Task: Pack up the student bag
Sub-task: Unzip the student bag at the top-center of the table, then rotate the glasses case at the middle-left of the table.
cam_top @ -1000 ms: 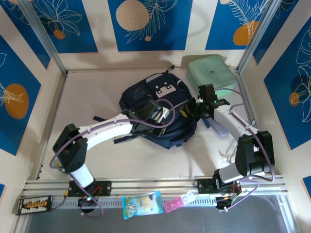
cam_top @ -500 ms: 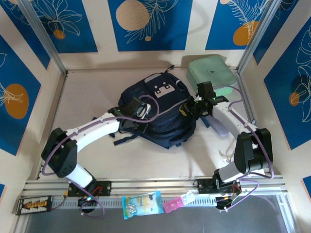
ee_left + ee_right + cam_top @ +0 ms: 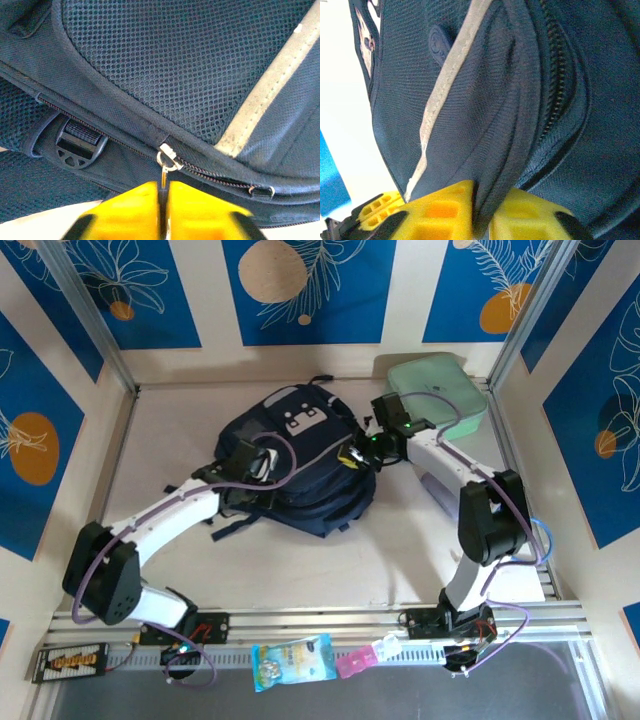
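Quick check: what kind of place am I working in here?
Likely a lab robot cell, not a classroom: a pale table boxed in by blue leaf-print wall panels and aluminium posts, a mounting rail along its near edge.

**Loose items around the metal rail**

On my top feed, a metal rail (image 3: 300, 620) runs along the near edge of a pale table (image 3: 170, 440). Just in front of the rail's middle lies a clear and blue packet (image 3: 292, 660), with a small pink packet (image 3: 356, 661) just beside it on the right. Near the rail's left end I see a black strip with orange marks (image 3: 70, 662). Well beyond the rail, in the far right corner, sits a mint green case (image 3: 450, 380). Blue wall panels (image 3: 300, 290) with orange circles rise behind.
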Controlling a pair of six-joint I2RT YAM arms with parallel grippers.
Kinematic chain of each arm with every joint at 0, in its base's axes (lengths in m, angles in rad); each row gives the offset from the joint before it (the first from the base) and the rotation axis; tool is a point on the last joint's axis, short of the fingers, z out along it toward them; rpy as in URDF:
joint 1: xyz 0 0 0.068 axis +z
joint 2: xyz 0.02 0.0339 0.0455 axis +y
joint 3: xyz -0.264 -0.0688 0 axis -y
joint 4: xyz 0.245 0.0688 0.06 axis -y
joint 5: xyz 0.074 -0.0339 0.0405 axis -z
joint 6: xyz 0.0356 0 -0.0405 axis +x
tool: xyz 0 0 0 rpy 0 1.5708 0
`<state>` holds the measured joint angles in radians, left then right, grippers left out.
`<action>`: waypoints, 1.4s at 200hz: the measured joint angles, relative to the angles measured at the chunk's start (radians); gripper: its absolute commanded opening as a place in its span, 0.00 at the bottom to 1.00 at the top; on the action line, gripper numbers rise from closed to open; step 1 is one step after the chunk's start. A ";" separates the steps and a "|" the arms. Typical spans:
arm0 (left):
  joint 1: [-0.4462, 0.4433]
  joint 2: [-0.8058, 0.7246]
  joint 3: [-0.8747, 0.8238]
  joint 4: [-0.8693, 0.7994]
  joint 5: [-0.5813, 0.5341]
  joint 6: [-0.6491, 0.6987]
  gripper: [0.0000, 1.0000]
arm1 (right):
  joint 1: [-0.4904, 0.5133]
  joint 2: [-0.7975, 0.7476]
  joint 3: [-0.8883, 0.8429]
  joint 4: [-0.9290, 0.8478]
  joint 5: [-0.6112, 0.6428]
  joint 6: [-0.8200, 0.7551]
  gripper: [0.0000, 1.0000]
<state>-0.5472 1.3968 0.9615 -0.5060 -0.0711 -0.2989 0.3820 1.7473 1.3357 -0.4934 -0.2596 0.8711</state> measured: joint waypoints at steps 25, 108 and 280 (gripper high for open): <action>0.034 -0.027 -0.015 -0.048 -0.018 -0.026 0.59 | 0.010 -0.011 0.007 0.001 0.045 -0.052 0.62; 0.092 -0.166 0.033 -0.052 0.011 0.010 0.92 | -0.296 -0.289 -0.209 -0.072 0.428 -0.259 0.95; 0.092 -0.114 0.041 0.104 0.199 -0.044 1.00 | -0.454 -0.114 -0.348 -0.049 0.448 -0.204 0.94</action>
<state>-0.4553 1.2823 1.0027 -0.4019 0.1280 -0.3431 -0.0719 1.6337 0.9882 -0.5423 0.1883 0.6674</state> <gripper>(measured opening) 0.997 0.930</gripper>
